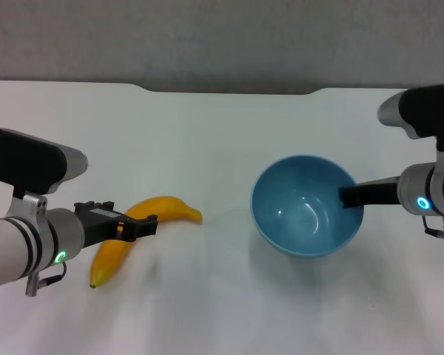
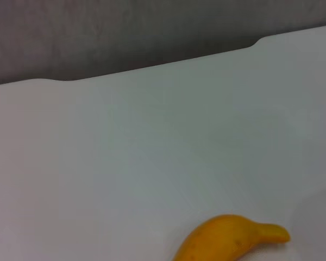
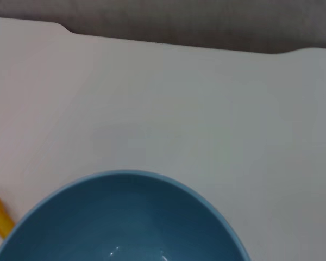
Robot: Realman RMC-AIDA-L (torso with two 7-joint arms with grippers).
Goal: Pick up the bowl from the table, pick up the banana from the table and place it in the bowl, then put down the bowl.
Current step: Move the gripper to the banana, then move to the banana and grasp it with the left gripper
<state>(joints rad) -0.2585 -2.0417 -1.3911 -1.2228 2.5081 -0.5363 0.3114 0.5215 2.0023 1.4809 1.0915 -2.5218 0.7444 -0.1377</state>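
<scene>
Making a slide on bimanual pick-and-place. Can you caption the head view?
Left gripper at the banana, right gripper at the blue bowl's rim, on the white table.

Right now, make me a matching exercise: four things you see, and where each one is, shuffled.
Things:
1. banana
2. bowl
3. left gripper
4. right gripper

Places:
A. at the bowl's rim on the robot's right side
B. lying on the table, left of the bowl
C. over the banana's middle
D. right half of the table, nothing inside

Pairs: 1-B, 2-D, 3-C, 4-A
</scene>
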